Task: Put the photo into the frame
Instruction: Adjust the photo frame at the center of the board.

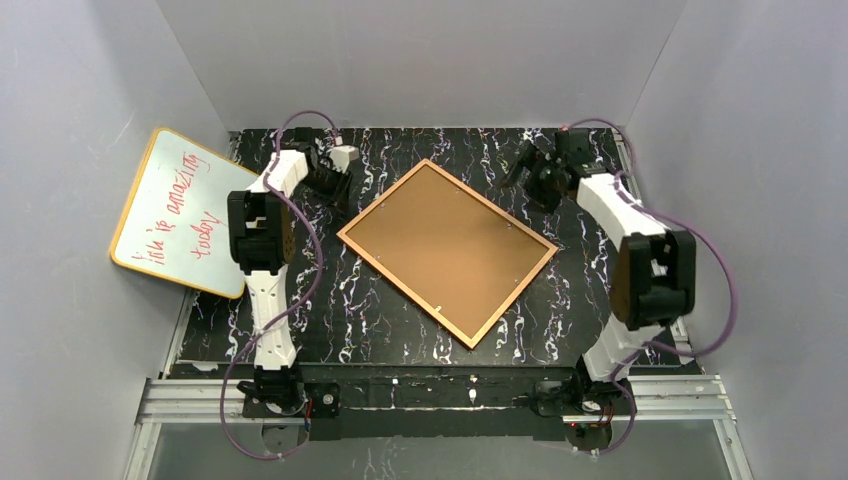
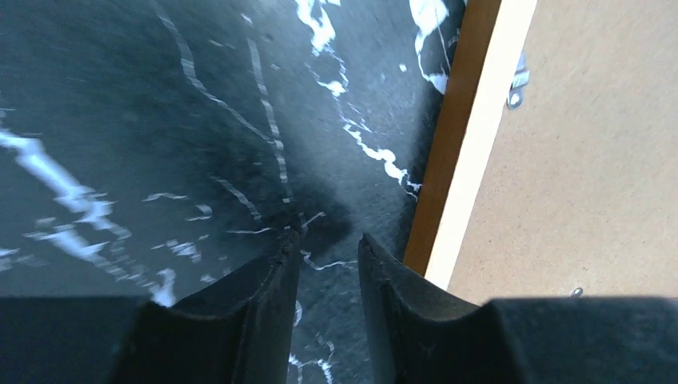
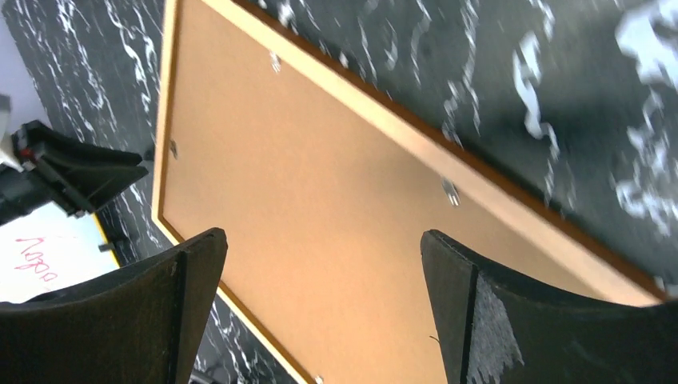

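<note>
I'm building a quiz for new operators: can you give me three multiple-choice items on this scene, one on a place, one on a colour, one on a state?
1. Where does the frame lie?
A) mid-table, back up
B) leaning on the left wall
C) in a gripper

2. The whiteboard is written on in:
A) blue
B) red
C) green

3. The right gripper is:
A) shut on a print
B) shut, empty
C) wide open, empty

Answers:
1 A, its brown board faces up on the marbled table.
2 B, the letters are red.
3 C, its jaws stand far apart with nothing between them.
</note>
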### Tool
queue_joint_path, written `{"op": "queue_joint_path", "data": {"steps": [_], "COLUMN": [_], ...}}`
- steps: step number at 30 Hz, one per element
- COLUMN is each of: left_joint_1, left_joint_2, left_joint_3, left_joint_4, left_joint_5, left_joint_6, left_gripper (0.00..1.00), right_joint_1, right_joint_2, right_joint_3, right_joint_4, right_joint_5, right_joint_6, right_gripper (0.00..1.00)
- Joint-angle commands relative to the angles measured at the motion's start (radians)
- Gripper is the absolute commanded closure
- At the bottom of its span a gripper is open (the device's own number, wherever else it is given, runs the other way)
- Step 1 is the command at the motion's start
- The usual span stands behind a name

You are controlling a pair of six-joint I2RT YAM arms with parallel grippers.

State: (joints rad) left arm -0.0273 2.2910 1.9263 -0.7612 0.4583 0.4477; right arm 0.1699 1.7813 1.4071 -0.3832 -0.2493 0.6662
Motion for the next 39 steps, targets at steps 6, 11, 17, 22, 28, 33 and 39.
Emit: {"op": "queue_joint_path", "data": {"steps": [6,11,17,22,28,33,39], "left_joint_1": [-0.028,-0.034,-0.056,-0.072,-0.074,-0.073,-0.022], "left_joint_2": [-0.042,-0.105,-0.193,-0.242,-0.269,-0.301,-0.283], "left_joint_3": [-0.139,-0.253,-0.425,-0.513,-0.561,-0.571,-0.383], "left_joint_4": [0.03,0.006,-0.04,-0.12,-0.247,-0.333,-0.386], "left_joint_5": [0.059,0.109,0.145,0.182,0.214,0.224,0.252], "left_joint_6": [0.027,0.074,0.159,0.252,0.362,0.426,0.387], "left_gripper": [0.7,0.71,0.71,0.71,0.72,0.72,0.7], "right_joint_1": [-0.032,-0.032,-0.034,-0.051,-0.07,-0.076,-0.074], "right_joint_2": [-0.365,-0.452,-0.488,-0.419,-0.387,-0.381,-0.354], "right_joint_3": [-0.425,-0.557,-0.571,-0.552,-0.518,-0.452,-0.336], "right_joint_4": [-0.116,-0.145,-0.159,-0.156,-0.138,-0.146,-0.123], "right_joint_5": [-0.023,-0.036,-0.015,-0.074,-0.079,-0.067,-0.056], "right_joint_6": [0.028,0.042,0.033,0.057,0.061,0.06,0.082], "right_gripper": [0.0,0.0,0.0,0.0,0.0,0.0,0.0]}}
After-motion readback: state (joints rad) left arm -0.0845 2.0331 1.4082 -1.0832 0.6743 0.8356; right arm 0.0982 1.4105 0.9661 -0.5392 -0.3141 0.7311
